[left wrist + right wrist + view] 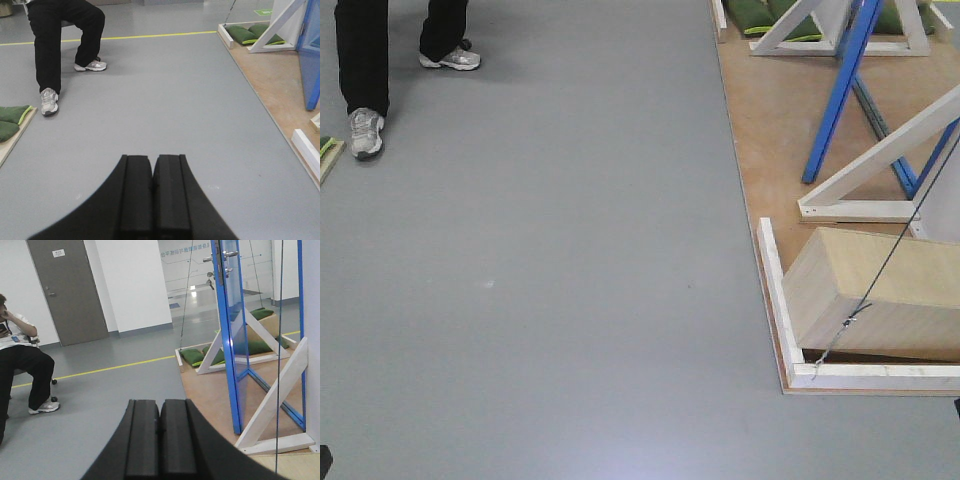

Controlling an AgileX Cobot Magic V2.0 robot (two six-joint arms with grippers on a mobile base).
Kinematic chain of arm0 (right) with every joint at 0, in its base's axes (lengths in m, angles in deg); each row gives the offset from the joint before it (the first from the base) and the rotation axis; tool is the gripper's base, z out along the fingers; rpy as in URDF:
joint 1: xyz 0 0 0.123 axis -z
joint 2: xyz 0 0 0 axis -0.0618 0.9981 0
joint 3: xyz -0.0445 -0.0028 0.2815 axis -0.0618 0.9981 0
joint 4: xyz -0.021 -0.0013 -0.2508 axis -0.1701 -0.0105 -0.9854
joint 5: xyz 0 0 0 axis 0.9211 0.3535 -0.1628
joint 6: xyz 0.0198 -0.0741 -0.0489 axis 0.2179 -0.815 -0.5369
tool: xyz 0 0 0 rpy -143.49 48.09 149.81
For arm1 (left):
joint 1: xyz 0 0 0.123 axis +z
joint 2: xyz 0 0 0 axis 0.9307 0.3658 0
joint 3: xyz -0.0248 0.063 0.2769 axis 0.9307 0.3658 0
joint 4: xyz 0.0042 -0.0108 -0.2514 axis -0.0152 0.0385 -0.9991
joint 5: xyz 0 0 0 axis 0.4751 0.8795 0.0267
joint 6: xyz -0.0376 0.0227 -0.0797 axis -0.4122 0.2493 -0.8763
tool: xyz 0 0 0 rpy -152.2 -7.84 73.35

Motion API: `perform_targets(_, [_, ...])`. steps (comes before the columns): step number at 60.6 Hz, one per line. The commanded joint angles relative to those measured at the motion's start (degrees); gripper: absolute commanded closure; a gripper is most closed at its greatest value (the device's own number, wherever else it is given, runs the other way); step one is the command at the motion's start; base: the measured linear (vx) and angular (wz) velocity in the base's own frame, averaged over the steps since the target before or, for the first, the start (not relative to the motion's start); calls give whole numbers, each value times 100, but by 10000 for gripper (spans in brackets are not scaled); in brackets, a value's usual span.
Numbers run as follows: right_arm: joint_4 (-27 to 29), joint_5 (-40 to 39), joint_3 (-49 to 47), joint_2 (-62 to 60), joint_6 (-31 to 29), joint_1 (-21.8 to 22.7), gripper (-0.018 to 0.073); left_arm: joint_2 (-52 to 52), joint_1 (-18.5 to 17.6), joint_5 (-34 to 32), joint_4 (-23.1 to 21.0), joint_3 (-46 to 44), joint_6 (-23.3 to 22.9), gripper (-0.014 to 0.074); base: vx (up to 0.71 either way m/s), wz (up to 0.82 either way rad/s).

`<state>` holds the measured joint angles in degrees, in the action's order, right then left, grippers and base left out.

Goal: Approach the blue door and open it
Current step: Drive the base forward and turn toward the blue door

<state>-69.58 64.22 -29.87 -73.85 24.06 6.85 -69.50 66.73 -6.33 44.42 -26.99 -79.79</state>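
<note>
I log: blue door [229,340], ahead-right of right hand [160,407], seemingly edge-on, lever handle [231,254] high. Right hand: pressed together, empty. Left hand [152,165]: likewise, over grey floor [165,90].

Bright, even indoor light, probably from overhead; shadows are soft. A pale glare patch lies on the floor [620,440], and the blue door [231,340] shows reflections.

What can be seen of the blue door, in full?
The blue door is a tall, glossy bright-blue panel, seen almost edge-on from the right wrist view. It stands upright on the wooden platform, with white wooden braces beside it. A silver lever handle sits high on it, a lock below. The robot does not touch it.
</note>
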Motion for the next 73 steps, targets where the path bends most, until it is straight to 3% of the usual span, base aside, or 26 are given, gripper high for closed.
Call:
perform_targets(1, [-12, -476, 41, -85, 4, -10, 564, -107, 63, -431, 9, -138, -23, 526, 27, -1])
perform_targets(9, [-12, -476, 41, -90, 4, -9, 564, -107, 237, -431, 9, -138, -23, 526, 30, 0])
perform_targets(73, [-12, -480, 41, -67, 4, 10, 564, -69, 236, -431, 9, -138, -23, 526, 43, -3])
